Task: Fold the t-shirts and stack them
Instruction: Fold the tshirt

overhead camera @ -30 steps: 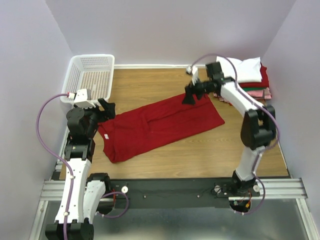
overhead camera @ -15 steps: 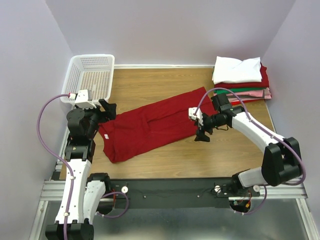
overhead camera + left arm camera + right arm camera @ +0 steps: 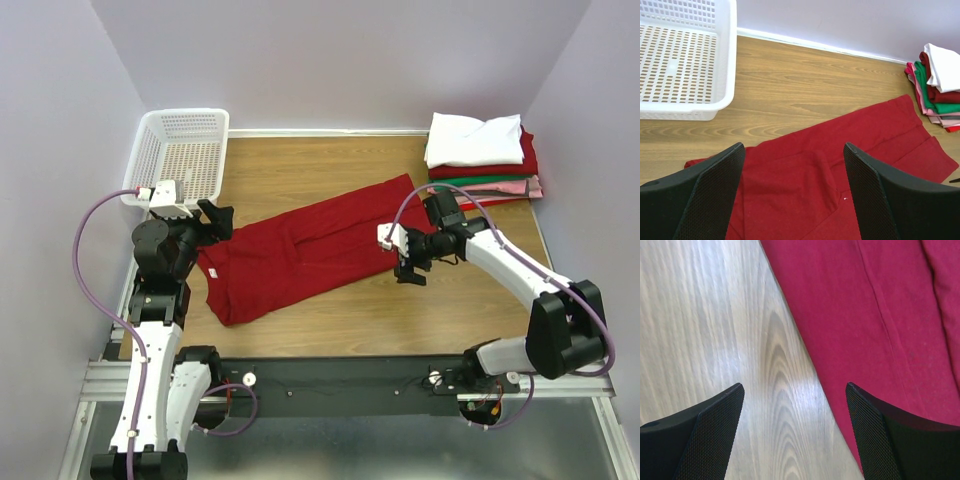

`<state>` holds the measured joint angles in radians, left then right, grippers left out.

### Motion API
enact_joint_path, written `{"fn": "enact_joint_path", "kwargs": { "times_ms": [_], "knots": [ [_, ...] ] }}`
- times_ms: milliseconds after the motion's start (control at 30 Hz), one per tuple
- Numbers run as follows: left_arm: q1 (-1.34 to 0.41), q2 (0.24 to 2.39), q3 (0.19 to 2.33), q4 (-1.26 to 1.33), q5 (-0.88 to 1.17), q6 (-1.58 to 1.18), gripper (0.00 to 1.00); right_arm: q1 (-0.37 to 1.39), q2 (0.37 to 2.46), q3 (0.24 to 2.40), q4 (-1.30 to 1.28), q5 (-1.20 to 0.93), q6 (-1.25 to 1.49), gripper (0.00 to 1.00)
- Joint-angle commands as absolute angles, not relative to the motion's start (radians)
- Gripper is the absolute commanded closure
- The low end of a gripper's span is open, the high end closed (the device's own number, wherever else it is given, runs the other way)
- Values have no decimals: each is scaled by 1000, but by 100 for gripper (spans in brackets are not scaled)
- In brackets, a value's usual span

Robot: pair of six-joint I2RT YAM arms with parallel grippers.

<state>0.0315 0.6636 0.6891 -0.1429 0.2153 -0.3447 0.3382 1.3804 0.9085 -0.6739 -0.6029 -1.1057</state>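
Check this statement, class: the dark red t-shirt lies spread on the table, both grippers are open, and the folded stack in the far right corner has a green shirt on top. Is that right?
Not quite. The top external view shows a white shirt on top of the folded stack; green is lower down. The dark red t-shirt does lie spread on the table, and the left gripper and right gripper are open.

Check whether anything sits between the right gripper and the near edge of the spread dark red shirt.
Nothing visible does. The right gripper hangs open over the near hem of the large dark red t-shirt, with only bare wooden table beside the cloth under its fingers.
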Motion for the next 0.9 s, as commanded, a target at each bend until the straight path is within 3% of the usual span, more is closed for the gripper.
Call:
{"fn": "enact_joint_path", "kwargs": {
  "times_ms": [0, 567, 867],
  "knots": [
    [23, 647, 678, -120, 238, -345, 13, 333, 1381, 885, -652, -511, -1155, 11],
    [21, 640, 676, -118, 239, -345, 13, 304, 1519, 887, -542, -356, -1253, 16],
    [20, 638, 675, -115, 242, -345, 13, 291, 1635, 936, -502, -333, -1239, 32]
  ]
}}
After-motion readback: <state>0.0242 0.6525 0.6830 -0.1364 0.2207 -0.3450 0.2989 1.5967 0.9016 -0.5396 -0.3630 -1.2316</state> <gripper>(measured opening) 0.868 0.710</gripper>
